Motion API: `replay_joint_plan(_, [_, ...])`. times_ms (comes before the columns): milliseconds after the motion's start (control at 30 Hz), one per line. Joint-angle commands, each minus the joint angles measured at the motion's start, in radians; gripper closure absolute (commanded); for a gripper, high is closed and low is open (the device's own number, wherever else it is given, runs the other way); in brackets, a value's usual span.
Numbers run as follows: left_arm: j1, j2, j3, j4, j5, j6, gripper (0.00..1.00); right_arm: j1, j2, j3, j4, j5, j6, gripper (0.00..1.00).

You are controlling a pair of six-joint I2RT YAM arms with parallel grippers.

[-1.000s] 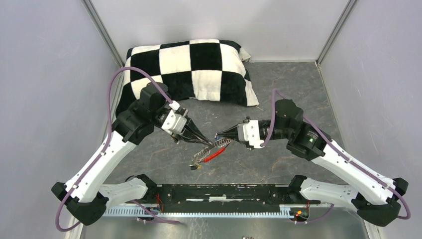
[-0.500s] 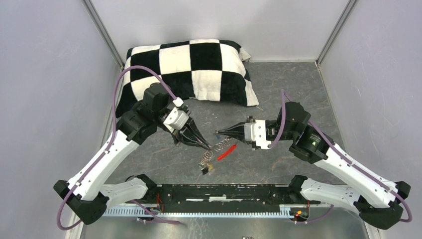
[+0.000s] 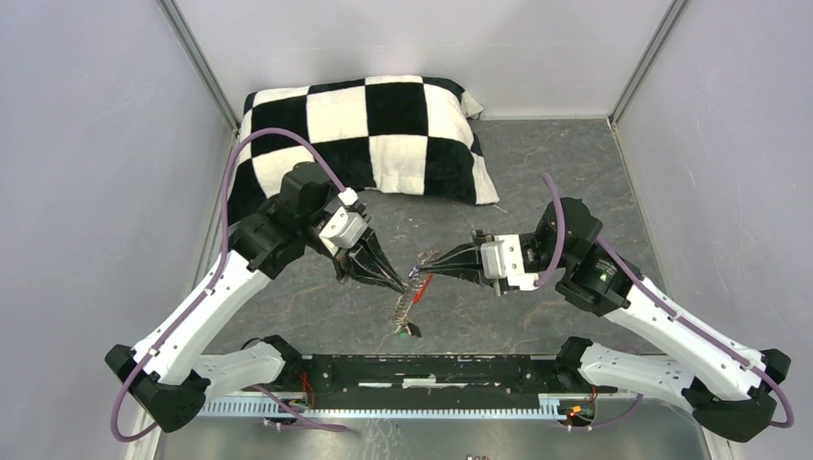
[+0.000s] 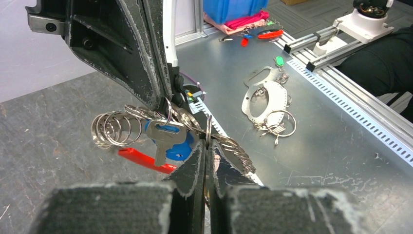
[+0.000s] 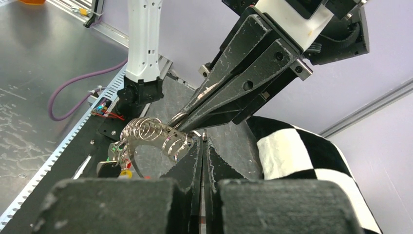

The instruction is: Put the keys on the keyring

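Quick headcount: two end effectors, left end effector (image 3: 406,283) and right end effector (image 3: 420,268). One checkered pillow (image 3: 364,134), one coiled keyring (image 4: 117,129). Four key tags: one blue tag (image 4: 176,146), one red tag (image 4: 145,159), one green tag (image 3: 409,332), one yellow tag (image 5: 125,172).

The red key tag (image 4: 146,160) runs behind the left hand (image 4: 207,146) (its far end hidden).

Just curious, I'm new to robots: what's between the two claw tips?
The keyring, a bunched metal coil with keys dangling, bridges left gripper and right gripper; top view shows it.
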Motion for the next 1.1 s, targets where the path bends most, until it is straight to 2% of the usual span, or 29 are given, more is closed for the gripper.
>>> replay_joint_plan(0, [-0.004,-0.005,0.005,0.032,0.062,-0.044,0.98,-0.003,-0.006,-0.013,0.002,-0.034,0.013,1.00])
replay_joint_plan(433, [-0.004,0.018,0.023,0.033,0.085,-0.084,0.98,0.011,0.014,-0.008,-0.026,-0.099,0.012,0.99])
replay_joint_plan(1067, [-0.004,0.042,0.044,0.029,0.080,-0.100,0.98,0.019,0.003,-0.013,-0.098,-0.081,-0.030,0.99])
